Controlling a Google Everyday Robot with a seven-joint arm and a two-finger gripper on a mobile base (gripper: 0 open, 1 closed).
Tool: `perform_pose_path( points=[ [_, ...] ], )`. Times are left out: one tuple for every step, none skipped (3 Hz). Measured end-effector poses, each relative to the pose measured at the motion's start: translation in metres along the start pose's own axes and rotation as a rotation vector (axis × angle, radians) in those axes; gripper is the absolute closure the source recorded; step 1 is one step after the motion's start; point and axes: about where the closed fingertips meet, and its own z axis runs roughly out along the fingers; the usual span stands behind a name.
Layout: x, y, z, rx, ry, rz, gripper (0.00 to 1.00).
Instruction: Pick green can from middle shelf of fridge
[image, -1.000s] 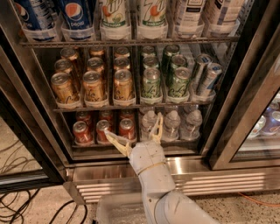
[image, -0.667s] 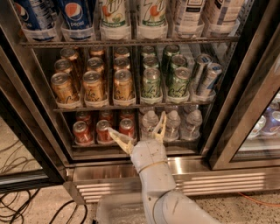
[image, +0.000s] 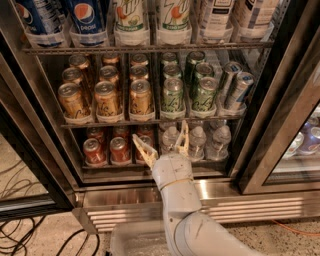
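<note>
The fridge (image: 280, 125) stands open in front of me. Its middle shelf (image: 150, 120) holds gold-orange cans on the left and green cans on the right. The nearest green can (image: 173, 96) stands at the front, just right of the gold cans, with another green can (image: 205, 95) beside it. My gripper (image: 161, 142) is open, fingers spread and pointing up, below the middle shelf's front rail and in front of the bottom rack. It holds nothing and sits just below the front green can.
Big soda cans (image: 85, 20) fill the top rack. Slim silver-blue cans (image: 235, 90) lean at the middle shelf's right end. Red cans (image: 95, 150) and water bottles (image: 220, 142) fill the bottom rack. A steel base grille (image: 250, 205) runs below. Cables (image: 20, 235) lie on the floor at left.
The gripper has risen slightly toward the middle shelf and stays open. The cans have not moved.
</note>
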Motion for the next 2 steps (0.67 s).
perform_pose_path(
  points=[
    [-0.0005,-0.003,0.0054,0.005,-0.013,0.003,0.24],
    [-0.0012,-0.0051,0.012,0.014,-0.025,0.006,0.32]
  ],
)
